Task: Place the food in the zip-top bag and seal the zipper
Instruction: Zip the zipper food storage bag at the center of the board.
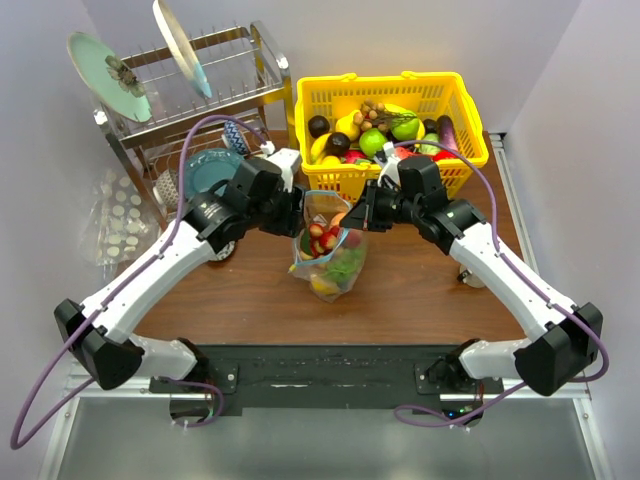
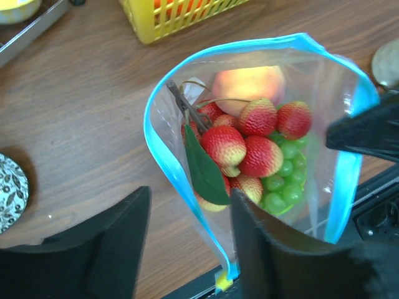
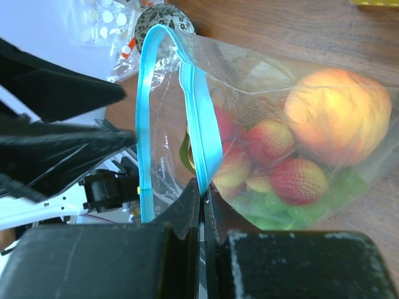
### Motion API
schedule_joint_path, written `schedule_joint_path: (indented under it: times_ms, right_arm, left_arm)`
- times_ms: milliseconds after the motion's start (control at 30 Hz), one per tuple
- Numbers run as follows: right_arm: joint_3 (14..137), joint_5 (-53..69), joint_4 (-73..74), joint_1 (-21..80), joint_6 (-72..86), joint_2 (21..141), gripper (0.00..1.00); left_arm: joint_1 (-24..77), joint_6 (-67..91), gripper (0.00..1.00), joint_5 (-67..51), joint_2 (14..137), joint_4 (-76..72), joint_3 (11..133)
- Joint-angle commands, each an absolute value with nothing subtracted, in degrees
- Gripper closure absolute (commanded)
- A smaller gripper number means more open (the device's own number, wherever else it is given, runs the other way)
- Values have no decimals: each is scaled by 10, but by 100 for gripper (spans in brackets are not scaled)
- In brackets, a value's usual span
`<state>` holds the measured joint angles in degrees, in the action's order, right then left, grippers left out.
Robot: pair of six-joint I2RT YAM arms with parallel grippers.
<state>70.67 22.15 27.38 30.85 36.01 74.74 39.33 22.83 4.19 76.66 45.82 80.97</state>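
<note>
Right claw [image 3: 201, 193] pinched shut on teal-blue zipper strip [image 3: 144, 124] of clear soft plastic zip-top bag [image 2: 324, 87]. Left claw [image 2: 190, 198] open just outside rim (no grip). Glossy red, peach, green toy food [image 2: 249, 146] inside; bag on brown wooden table [image 1: 420, 290].

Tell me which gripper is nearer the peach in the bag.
Right. The right gripper pinches the zipper strip just beside the peach; the left gripper, open, sits at the opposite side of the bag, strawberries between.
</note>
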Motion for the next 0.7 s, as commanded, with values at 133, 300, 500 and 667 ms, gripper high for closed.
schedule_joint_path:
  times_ms: [133,300,500,667]
  right_arm:
    - [693,220,238,312,367,745,100]
    - [693,218,236,311,367,748,100]
    - [686,214,228,311,375,743,100]
    - [683,207,222,311,381,737,100]
  left_arm:
    - [389,189,21,-45,683,415,785]
    - [389,197,20,-118,594,277,641]
    - [392,239,24,-100,490,130,490]
    - [393,273,31,-110,438,27,381]
